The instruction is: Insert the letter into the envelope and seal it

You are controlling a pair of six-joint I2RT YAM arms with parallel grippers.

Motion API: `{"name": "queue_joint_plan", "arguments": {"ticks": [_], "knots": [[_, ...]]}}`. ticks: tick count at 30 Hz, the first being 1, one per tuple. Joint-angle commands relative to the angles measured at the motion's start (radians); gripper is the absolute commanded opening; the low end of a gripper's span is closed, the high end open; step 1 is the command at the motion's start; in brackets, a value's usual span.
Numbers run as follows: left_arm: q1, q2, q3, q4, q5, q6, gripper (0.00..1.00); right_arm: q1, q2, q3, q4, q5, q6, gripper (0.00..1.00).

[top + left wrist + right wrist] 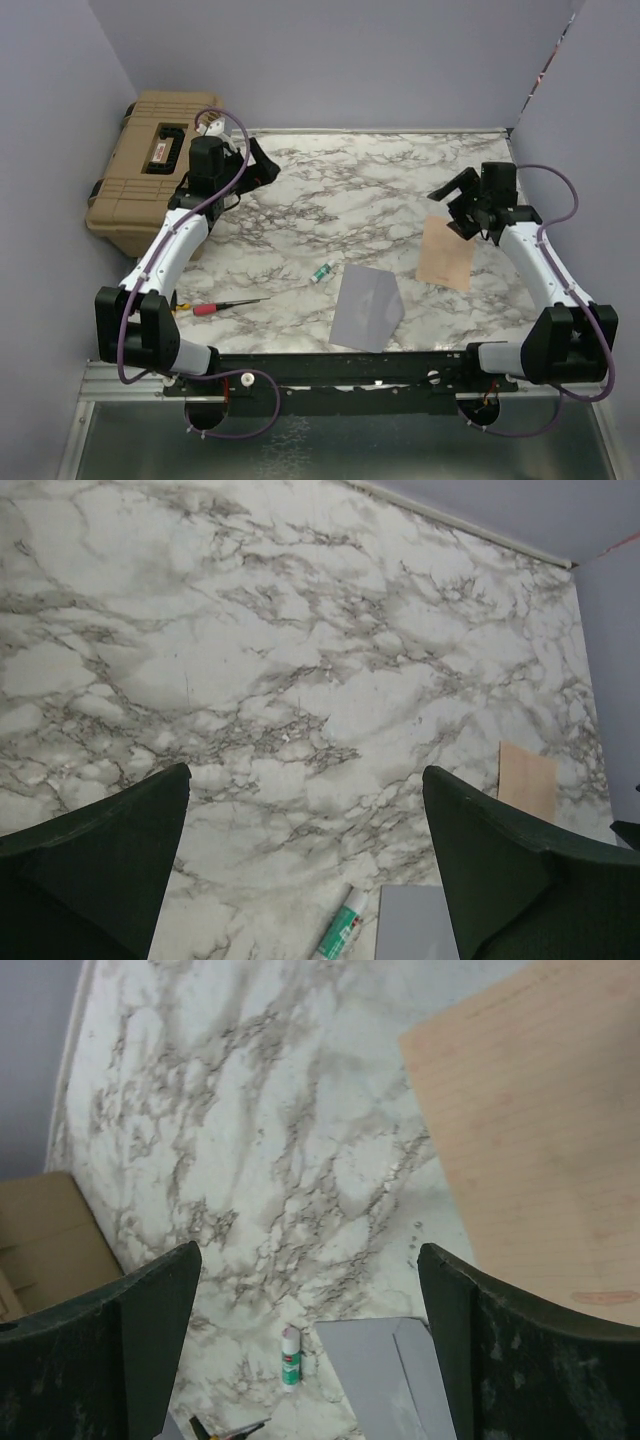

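At far left, beside a tan toolbox (150, 170): left gripper (305, 775), raised above the marble table (330, 180), jaws spread wide, holding nothing. Along the near part, going rightward: screwdriver (225, 306), glue stick (321, 272), then the envelope (366, 307) lying flat near the middle, then the letter (445, 252) flat at right, near the envelope but apart from it. Over the letter's far edge: right gripper (310, 1255), jaws also spread wide, empty.

Looks like the very beginning (nothing grasped yet). For a clean pickup, bring the right gripper down at one edge of the letter, not at its centre. Expect trouble with thin paper lying flat, so lift a corner before closing. Hold the envelope down with the left gripper during insertion. Avoid creasing.

Counted: one toolbox, one screwdriver, one glue stick, one envelope, one letter, two grippers.
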Motion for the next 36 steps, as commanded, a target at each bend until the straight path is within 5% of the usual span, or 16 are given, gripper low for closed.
{"name": "queue_joint_plan", "arguments": {"ticks": [1,11,18,36], "knots": [[0.002,-0.061,-0.082,0.004,0.072,-0.018,0.99,-0.011,-0.025,-0.085,0.003,0.164,0.094,0.92],[0.002,-0.108,-0.190,0.003,0.121,-0.017,0.99,-0.081,0.068,-0.198,0.102,0.458,-0.145,0.93],[0.002,-0.080,-0.194,0.004,0.160,-0.013,0.99,-0.247,0.270,-0.104,0.141,0.229,-0.283,0.96],[-0.043,0.098,-0.104,0.027,0.318,-0.033,0.99,-0.379,0.393,-0.182,0.262,-0.312,-0.531,0.85]]}}
